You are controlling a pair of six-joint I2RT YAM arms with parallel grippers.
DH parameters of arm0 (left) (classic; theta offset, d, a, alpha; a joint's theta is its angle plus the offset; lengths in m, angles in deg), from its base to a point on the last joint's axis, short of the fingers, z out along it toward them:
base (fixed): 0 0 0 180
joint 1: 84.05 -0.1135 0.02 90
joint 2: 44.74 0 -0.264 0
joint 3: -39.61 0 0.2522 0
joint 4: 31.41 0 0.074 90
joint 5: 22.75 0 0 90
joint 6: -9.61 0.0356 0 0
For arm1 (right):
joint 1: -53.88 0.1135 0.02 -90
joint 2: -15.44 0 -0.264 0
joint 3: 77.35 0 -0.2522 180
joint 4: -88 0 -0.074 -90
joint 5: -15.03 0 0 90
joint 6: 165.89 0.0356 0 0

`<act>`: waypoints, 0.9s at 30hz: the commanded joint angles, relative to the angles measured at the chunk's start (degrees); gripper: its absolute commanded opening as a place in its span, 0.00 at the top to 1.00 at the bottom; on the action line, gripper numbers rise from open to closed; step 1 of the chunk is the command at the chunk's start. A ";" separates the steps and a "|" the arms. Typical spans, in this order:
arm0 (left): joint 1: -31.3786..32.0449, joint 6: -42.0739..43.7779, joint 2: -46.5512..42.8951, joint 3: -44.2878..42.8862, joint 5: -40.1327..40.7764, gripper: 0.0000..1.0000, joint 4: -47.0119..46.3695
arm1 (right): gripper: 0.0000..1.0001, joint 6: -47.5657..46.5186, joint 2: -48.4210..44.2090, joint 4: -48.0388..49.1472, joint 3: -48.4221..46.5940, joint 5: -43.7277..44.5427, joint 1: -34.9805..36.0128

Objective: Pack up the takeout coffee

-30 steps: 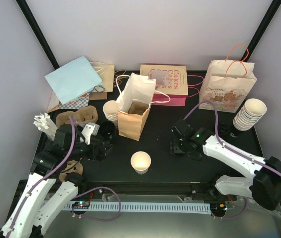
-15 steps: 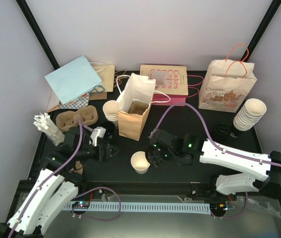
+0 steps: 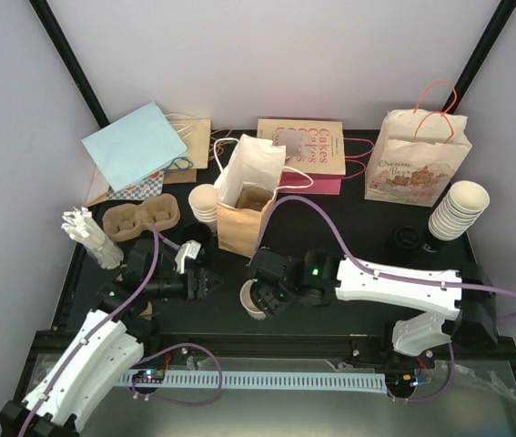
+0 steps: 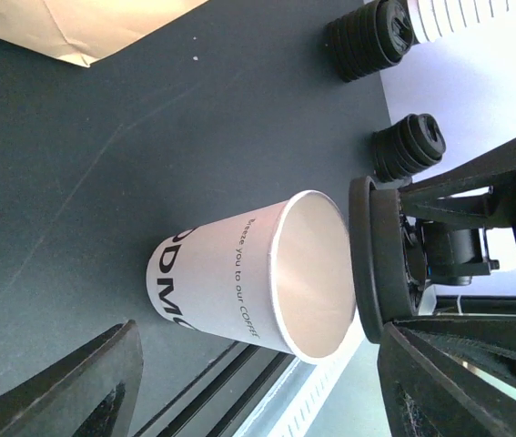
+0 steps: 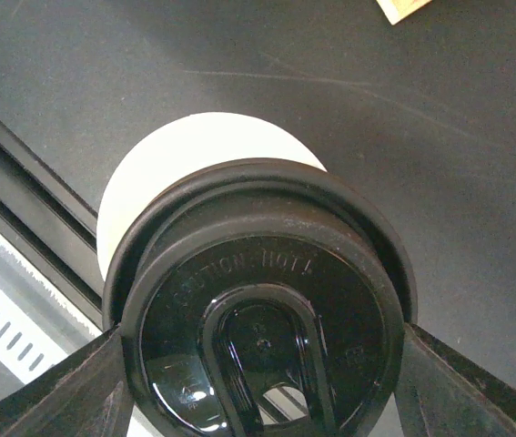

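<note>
Below the lid (image 5: 262, 273) in the right pincer (image 5: 262, 391) stands the cup (image 4: 230, 282).

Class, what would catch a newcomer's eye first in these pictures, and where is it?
A black lid, gripped in the right arm's jaws, hangs just over an open white paper cup at the table's front centre. Behind it stands an open brown bag with white paper sticking up from it.

It looks like a robot lab dressed up as a coffee counter. Plain white walls (image 3: 267, 55) and black frame posts (image 3: 68, 62) enclose a black table (image 3: 349, 218), which holds paper bags (image 3: 419, 168) and stacked cups (image 3: 458, 209).
</note>
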 commanded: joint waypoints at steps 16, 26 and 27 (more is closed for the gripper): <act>1.98 -7.53 3.42 6.35 -5.69 0.59 -13.78 | 0.35 -1.63 7.74 -1.42 -6.45 5.31 3.67; 3.19 -7.04 6.55 8.07 -5.92 0.65 -15.65 | 0.35 -1.87 10.33 -2.06 -8.20 6.98 4.43; 3.32 -6.94 6.97 8.14 -5.86 0.65 -15.79 | 0.34 -1.85 10.49 -2.22 -8.45 7.09 4.50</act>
